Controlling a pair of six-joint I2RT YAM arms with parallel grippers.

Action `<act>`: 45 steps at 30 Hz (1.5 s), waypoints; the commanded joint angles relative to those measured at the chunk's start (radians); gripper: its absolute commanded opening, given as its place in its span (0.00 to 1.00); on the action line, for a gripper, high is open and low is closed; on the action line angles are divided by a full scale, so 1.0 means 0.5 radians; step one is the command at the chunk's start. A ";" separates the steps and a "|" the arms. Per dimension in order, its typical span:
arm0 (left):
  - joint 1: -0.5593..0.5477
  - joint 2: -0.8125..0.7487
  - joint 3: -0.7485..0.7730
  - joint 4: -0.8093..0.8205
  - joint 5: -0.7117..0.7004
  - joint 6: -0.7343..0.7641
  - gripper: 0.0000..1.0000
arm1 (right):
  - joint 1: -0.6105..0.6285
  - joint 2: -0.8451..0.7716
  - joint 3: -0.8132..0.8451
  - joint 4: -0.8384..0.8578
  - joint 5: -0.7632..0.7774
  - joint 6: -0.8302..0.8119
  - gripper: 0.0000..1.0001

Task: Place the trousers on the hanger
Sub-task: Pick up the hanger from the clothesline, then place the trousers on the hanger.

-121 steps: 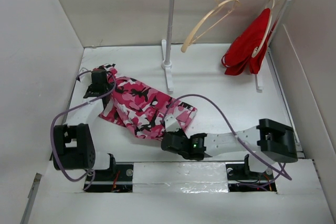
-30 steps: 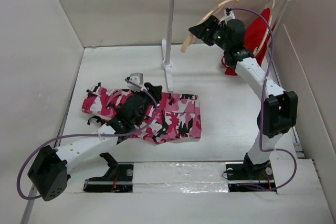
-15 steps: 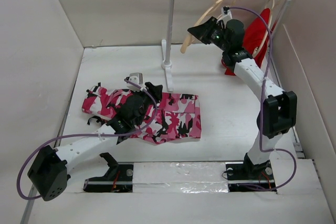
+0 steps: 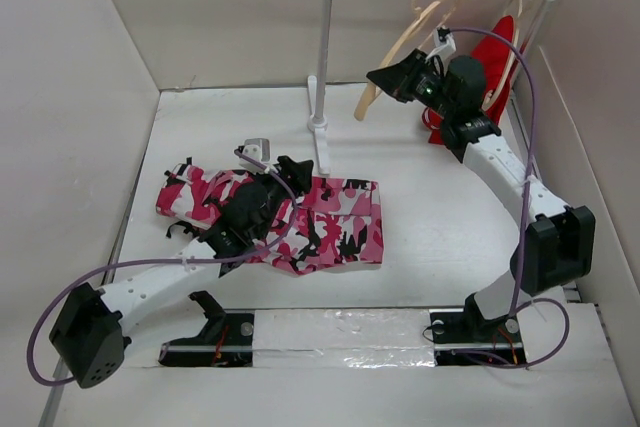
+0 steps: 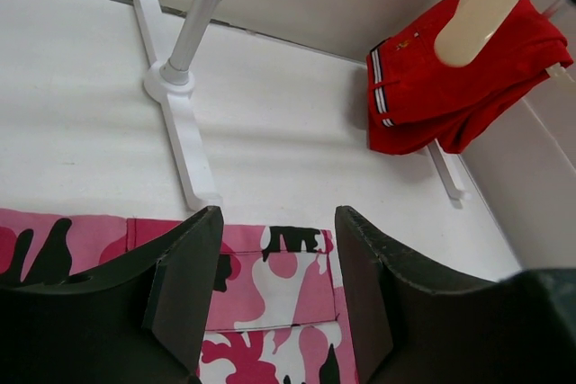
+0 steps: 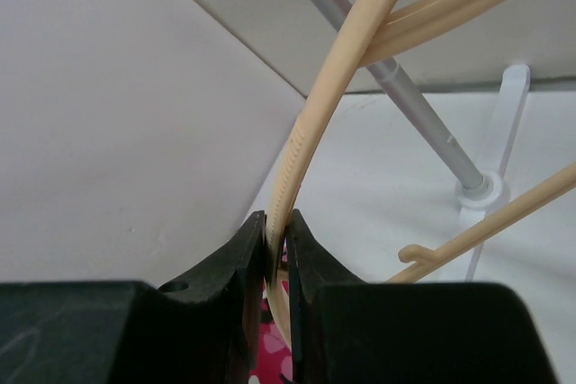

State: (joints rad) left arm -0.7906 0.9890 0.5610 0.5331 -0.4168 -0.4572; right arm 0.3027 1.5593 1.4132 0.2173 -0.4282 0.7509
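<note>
1. Top view: two hangers on the rack point(image 4: 326, 57). The bare hanger point(image 4: 398, 49) hangs askew, pinched by the right gripper point(image 4: 376, 75); the other carries one red garment point(image 4: 478, 82). One pair of trousers point(image 4: 335, 232) lies flat, partly under the left gripper point(image 4: 290, 167).
2. Left wrist: the left gripper point(image 5: 279, 222) is spread and empty above the trousers point(image 5: 270, 299), which are cut off below.
3. Right wrist: the right gripper point(image 6: 276, 240) is clenched on the hanger point(image 6: 315, 132) — its hook is out of frame.
</note>
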 commanded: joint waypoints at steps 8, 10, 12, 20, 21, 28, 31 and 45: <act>-0.005 -0.217 -0.008 0.179 0.214 0.095 0.50 | 0.149 -0.296 -0.451 0.008 -0.031 -0.277 0.00; -0.032 -0.193 0.062 0.164 0.269 0.053 0.52 | 0.168 -0.366 -0.595 -0.029 -0.018 -0.330 0.00; -0.078 -0.095 0.181 0.140 0.330 0.046 0.60 | 0.238 -0.489 -0.709 -0.075 -0.015 -0.406 0.00; -0.545 0.427 0.657 0.053 -0.044 0.169 0.65 | 0.453 -0.961 -1.448 -0.140 0.083 -0.453 0.00; -0.545 0.494 0.706 0.063 -0.044 0.132 0.66 | 0.502 -1.047 -1.497 -0.152 0.102 -0.450 0.00; -0.545 0.743 0.860 0.149 -0.133 0.098 0.66 | 0.600 -1.339 -1.798 -0.174 0.191 -0.370 0.00; -0.545 0.853 0.982 0.100 -0.224 0.129 0.65 | 0.600 -1.391 -1.854 -0.183 0.181 -0.364 0.00; -0.508 1.185 1.100 0.136 -0.133 0.040 0.21 | 0.656 -1.676 -2.114 -0.263 0.243 -0.290 0.00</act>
State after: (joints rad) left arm -1.0519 1.5826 1.0878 0.5446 -0.4828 -0.4194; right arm 0.6170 0.7612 0.3912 0.0532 -0.3321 0.5911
